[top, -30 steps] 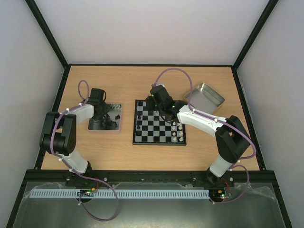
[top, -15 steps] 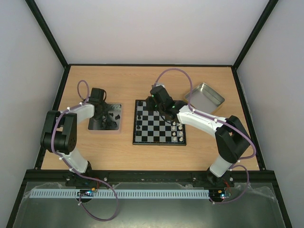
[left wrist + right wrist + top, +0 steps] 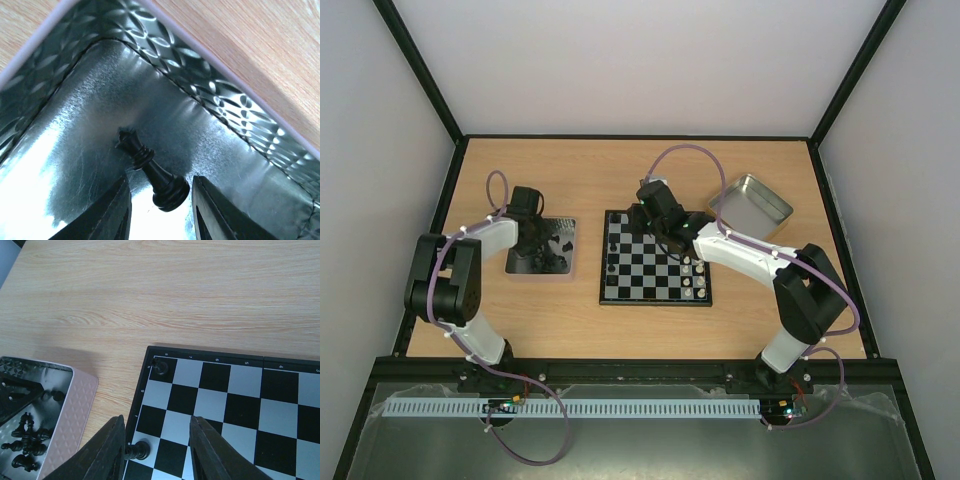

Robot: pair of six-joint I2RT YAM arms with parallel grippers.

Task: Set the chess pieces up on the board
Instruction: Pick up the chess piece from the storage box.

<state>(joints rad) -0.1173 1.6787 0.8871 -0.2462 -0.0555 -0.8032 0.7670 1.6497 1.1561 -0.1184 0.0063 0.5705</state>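
Wood tabletop [image 3: 580,170] looks the same as a second ago. Board [image 3: 655,301] sits mid-table, and the few black pieces on its left files are unchanged. At the tray [image 3: 165,55] the left arm has barely moved, while the right arm has edged slightly above the board's far-left corner. Right gripper [image 3: 156,422] has its jaws apart and empty, with a standing black piece [image 3: 137,451] just beside one finger, probably just set down. Left gripper [image 3: 160,182] has narrow jaws astride a lying black piece [image 3: 150,170]. A gap shows on one side, so there is no grip yet. The next pick looks to be under way.
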